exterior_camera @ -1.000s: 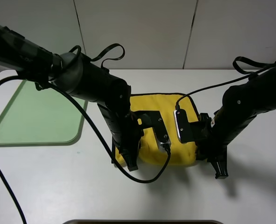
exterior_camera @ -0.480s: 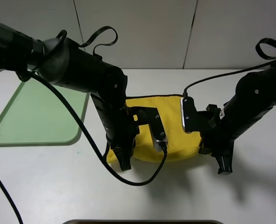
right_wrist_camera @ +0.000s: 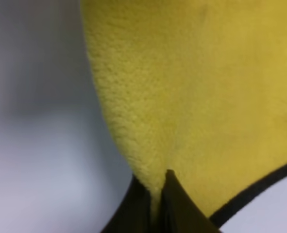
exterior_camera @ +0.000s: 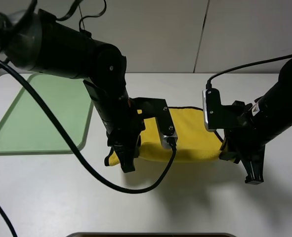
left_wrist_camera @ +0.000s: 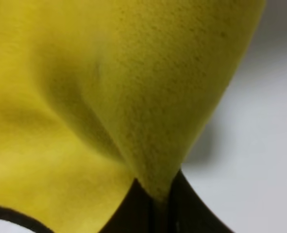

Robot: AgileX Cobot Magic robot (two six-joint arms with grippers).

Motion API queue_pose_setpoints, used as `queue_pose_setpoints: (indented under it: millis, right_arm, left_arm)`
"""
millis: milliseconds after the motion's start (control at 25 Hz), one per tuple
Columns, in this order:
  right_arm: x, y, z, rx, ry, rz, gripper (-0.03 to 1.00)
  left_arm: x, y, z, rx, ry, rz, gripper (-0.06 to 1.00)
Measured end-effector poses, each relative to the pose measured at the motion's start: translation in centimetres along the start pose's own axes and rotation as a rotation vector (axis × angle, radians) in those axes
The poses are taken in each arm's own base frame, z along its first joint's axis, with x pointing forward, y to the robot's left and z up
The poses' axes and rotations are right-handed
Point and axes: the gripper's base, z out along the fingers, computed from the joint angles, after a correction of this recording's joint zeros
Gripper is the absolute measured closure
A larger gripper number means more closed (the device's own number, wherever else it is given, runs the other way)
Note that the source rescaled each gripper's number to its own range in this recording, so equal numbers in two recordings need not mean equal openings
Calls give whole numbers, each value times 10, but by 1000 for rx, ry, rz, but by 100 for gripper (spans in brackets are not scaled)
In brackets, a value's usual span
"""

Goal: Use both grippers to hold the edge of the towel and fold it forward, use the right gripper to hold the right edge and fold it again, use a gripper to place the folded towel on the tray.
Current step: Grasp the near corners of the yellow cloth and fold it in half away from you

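Above the table (exterior_camera: 52, 197), both end effectors (exterior_camera: 127, 165) (exterior_camera: 253, 177) pinch the towel (exterior_camera: 190, 143).

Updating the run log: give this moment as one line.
phase: first fold | left gripper: shut on towel | right gripper: shut on towel | near edge: raised

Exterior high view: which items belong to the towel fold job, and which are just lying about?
Job:
- towel, near edge lifted off the table
- left gripper, shut on one near corner
- right gripper, shut on the other
- tray, off to the left

Not part of it:
- table
- dark object at the bottom edge, too cropped to identify
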Motion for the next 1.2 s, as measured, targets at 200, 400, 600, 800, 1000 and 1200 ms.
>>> queue_pose_setpoints:
  millis: [200,400,600,800,1000,1200]
  right_arm:
    - [1,6,-18,13,-22,45,97]
    - [2,12,-36,28,-50,94,97]
    - [3,20,-51,22,-78,113,97]
    - [4,28,-59,-2,-93,126,97]
    - [5,31,-60,-29,-86,135,97]
    - [4,29,-60,-14,-94,179,97]
  left_arm:
    - [3,-5,-16,10,5,5,94]
    - [6,-10,-26,33,23,4,94]
    - [8,-14,-33,51,33,-12,94]
    - [10,-17,-44,47,21,-19,94]
    - [11,-19,-54,36,2,-18,94]
    - [10,-16,-55,5,-1,-3,94]
